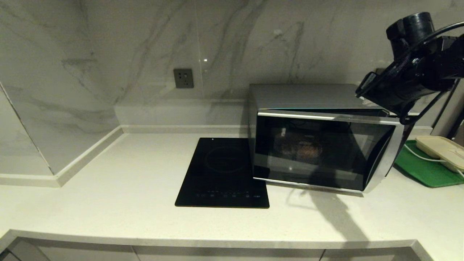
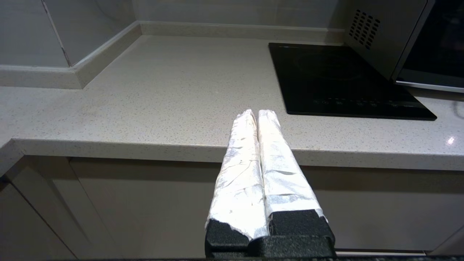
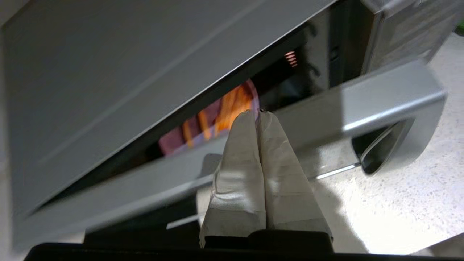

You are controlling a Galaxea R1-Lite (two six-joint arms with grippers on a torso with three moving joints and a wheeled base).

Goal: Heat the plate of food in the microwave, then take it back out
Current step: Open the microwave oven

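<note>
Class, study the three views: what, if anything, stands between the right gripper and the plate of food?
The microwave door does. It is only ajar, and the plate of food shows through the narrow gap at its top edge. The shut right gripper is outside, above that edge.

You see the left claw (image 2: 257, 113), fingers pressed together, poised at the counter (image 2: 163, 94) edge; cooktop (image 2: 340, 79) beyond, apparently beside the microwave (image 2: 384, 36).

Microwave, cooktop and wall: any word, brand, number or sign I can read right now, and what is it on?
None can be read.
microwave: no brand or keypad text shows.
cooktop: a row of touch symbols along its front edge, too small to read.
wall socket: no marking legible.
beige box: no label visible.
</note>
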